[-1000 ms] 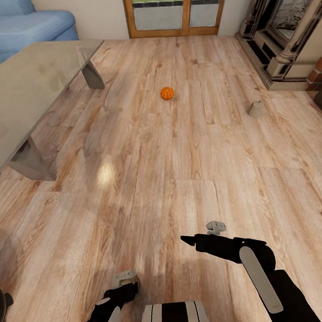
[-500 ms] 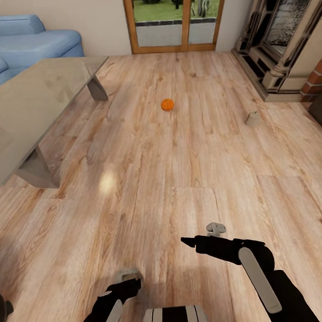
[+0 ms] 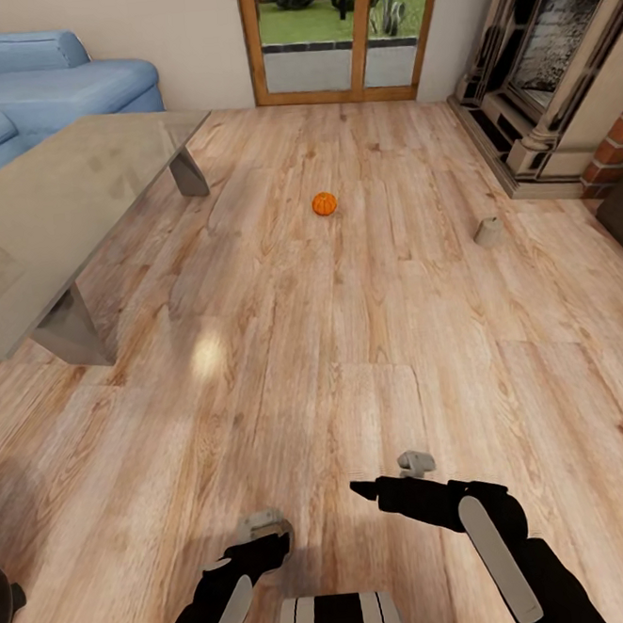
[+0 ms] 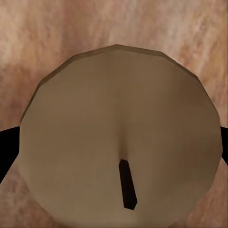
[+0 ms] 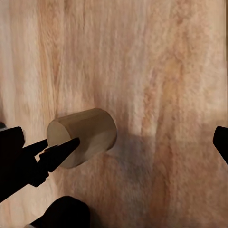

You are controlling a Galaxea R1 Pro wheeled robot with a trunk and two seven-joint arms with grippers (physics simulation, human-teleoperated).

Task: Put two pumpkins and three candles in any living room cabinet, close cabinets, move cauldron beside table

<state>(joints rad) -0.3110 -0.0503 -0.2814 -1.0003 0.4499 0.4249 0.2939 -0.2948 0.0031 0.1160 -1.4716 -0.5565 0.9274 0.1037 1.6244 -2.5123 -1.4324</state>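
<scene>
Left gripper point(image 3: 262, 526) clamped on a candle point(image 4: 121, 137); right gripper point(image 3: 394, 474) open and empty. Pumpkin point(image 3: 324, 204) on the floor point(image 3: 287, 351) well ahead of both, another candle point(image 3: 488, 231) off right, table point(image 3: 66, 201) at left.
</scene>
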